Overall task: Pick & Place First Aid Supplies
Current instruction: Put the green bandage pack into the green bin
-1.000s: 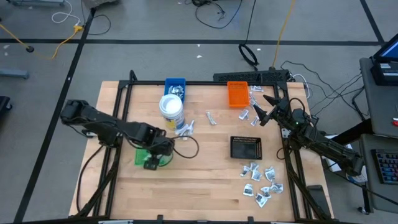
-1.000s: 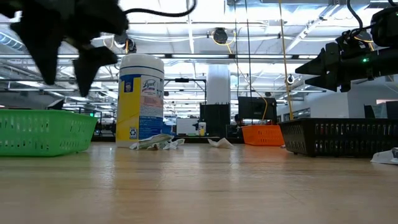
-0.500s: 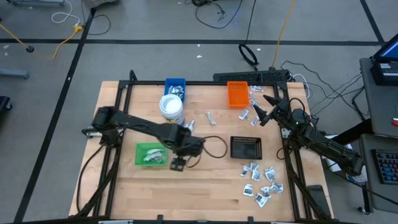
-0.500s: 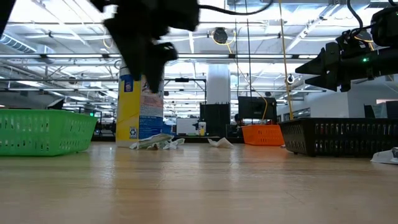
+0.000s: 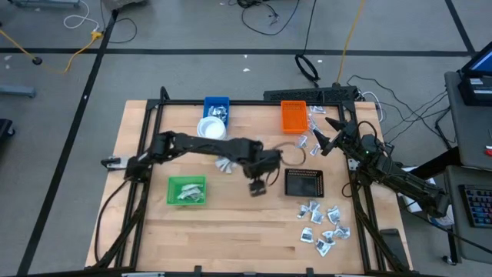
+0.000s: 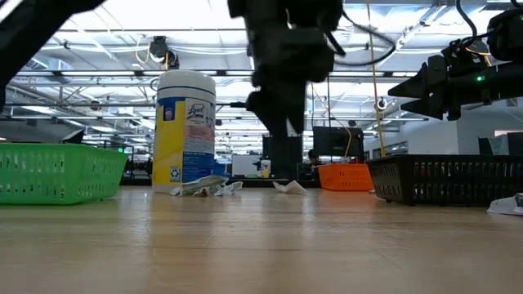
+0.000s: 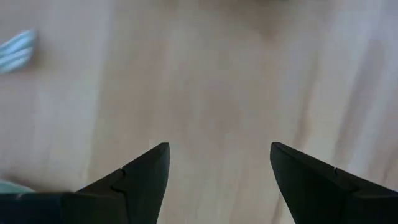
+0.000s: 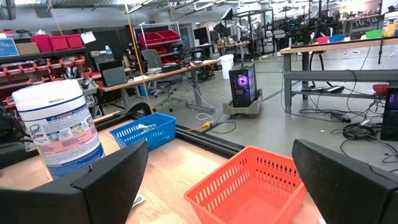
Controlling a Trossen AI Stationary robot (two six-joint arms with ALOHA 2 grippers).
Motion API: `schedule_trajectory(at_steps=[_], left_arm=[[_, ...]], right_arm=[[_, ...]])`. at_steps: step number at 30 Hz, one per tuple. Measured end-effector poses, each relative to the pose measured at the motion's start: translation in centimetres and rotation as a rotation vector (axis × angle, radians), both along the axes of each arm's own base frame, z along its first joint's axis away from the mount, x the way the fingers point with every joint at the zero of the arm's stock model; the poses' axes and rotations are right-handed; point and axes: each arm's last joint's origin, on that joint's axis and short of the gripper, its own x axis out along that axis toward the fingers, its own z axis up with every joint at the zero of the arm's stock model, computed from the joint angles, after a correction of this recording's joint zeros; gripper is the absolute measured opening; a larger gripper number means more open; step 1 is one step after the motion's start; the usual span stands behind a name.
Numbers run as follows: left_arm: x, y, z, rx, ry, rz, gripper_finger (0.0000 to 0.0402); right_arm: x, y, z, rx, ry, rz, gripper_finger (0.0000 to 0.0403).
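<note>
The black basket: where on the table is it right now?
In the high view the black basket sits right of centre, just right of the left pincer, below the orange basket and above the scattered packets.

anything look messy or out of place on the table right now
Mostly the loose packets: a cluster lies scattered on bare wood near the black tray, and a few more beside the orange tray. Nothing looks tipped; the white tub stands upright.

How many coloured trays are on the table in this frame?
4: blue tray at the far edge, orange tray far right, green tray near left, black tray right of centre. None seems hidden.
</note>
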Motion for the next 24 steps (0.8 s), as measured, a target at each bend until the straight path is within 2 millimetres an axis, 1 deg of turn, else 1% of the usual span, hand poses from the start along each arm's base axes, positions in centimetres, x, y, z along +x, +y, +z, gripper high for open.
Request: schedule_trajectory(at_steps=[3, 6, 11, 14, 17, 24], left_arm=[[1.0, 2.1, -0.3, -0.052, 0.005, 0.252, 0.0279], [1.4, 4.0, -0.6, -0.085, -0.005, 0.487, 0.0271], [1.9, 6.0, -0.4, -0.103, -0.080, 0.837, 0.0256], [2.3, 6.5, -0.2, -0.118, -0.131, 0.985, 0.0250], [2.5, 6.4, -0.2, -0.131, -0.157, 1.050, 0.0249], [1.7, 5.3, -2.9, 0.006, -0.145, 1.172, 0.0262]], right_arm=[[0.0, 0.0, 0.0, 0.000, 0.000, 0.000, 0.0393], [0.0, 0.0, 0.0, 0.000, -0.001, 0.000, 0.0393], [0.0, 0.0, 0.0, 0.000, 0.000, 0.000, 0.0393], [0.0, 0.0, 0.0, 0.000, 0.000, 0.000, 0.0393], [0.0, 0.0, 0.0, 0.000, -0.001, 0.000, 0.0393], [0.0, 0.0, 0.0, 0.000, 0.000, 0.000, 0.0393]])
